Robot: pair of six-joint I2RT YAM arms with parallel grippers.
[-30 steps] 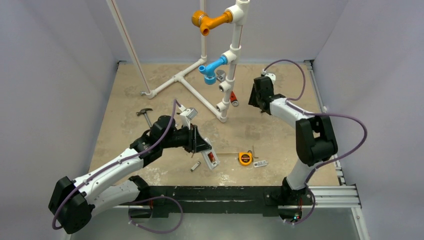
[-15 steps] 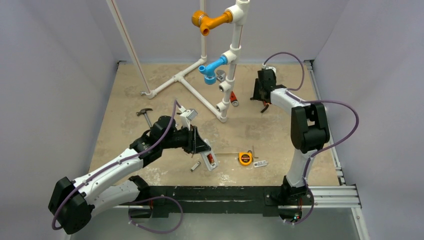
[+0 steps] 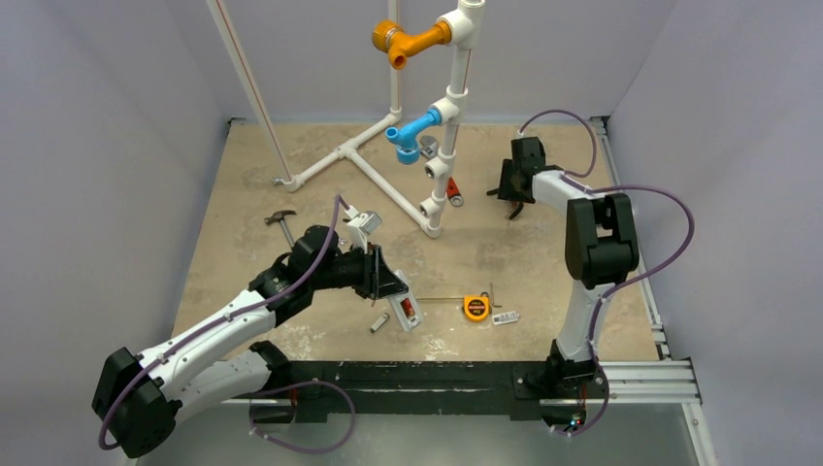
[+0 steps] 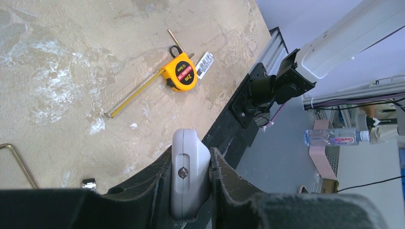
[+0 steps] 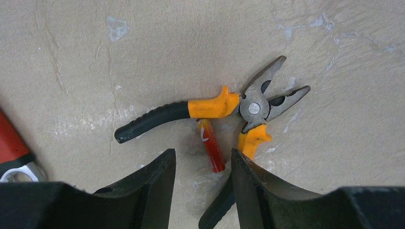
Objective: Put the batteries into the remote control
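Now that your right gripper (image 5: 201, 157) has swung over, the small red cylindrical battery (image 5: 210, 145) lies just ahead of its half-open jaws, ready to pick; your left gripper (image 4: 190, 164) clamps the slim white plastic remote control (image 4: 188, 145).

the yellow tape measure (image 4: 183, 74) carries "2m" in yellow on its round black face; the smaller lines under it are not readable. the red print on the bottle (image 4: 336, 137) label is too blurred.

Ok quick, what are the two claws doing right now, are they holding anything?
Left gripper: closed on the remote control.
Right gripper: open, holding nothing, above a red battery lying between the pliers' handles.
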